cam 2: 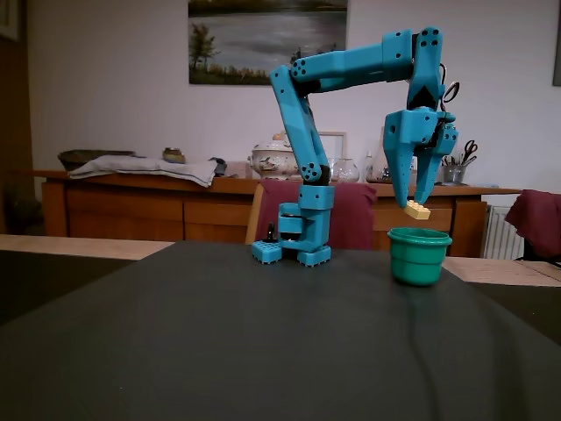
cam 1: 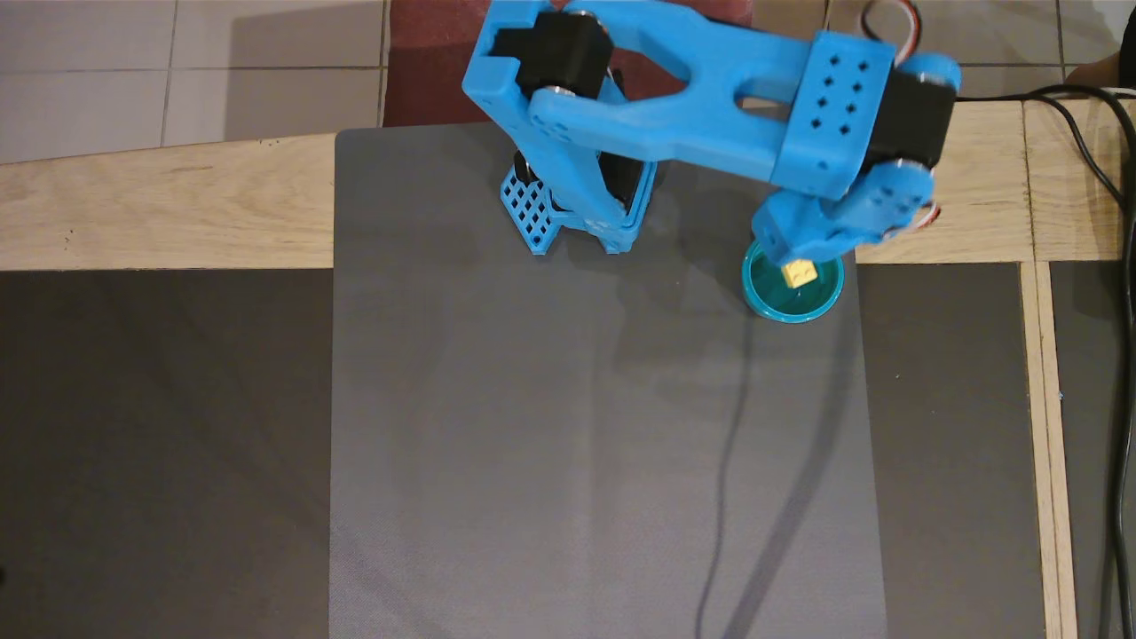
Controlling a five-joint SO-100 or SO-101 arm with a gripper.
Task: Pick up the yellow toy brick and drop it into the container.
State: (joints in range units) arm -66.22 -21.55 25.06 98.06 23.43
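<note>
The yellow toy brick [cam 2: 417, 210] hangs tilted at the tips of my blue gripper [cam 2: 414, 202], a short way above the rim of the teal container [cam 2: 419, 256]. The gripper points down and is shut on the brick. From overhead, the brick [cam 1: 799, 272] shows just under the gripper [cam 1: 796, 264], over the inside of the container [cam 1: 821, 297]. The container stands on the grey mat, to the right of the arm's base in both views.
The arm's blue base [cam 1: 577, 213] sits at the mat's far edge. A grey mat [cam 1: 532, 444] lies on the wooden table [cam 1: 160, 213], with darker mats on both sides. Black cables [cam 1: 1109, 177] run along the right edge.
</note>
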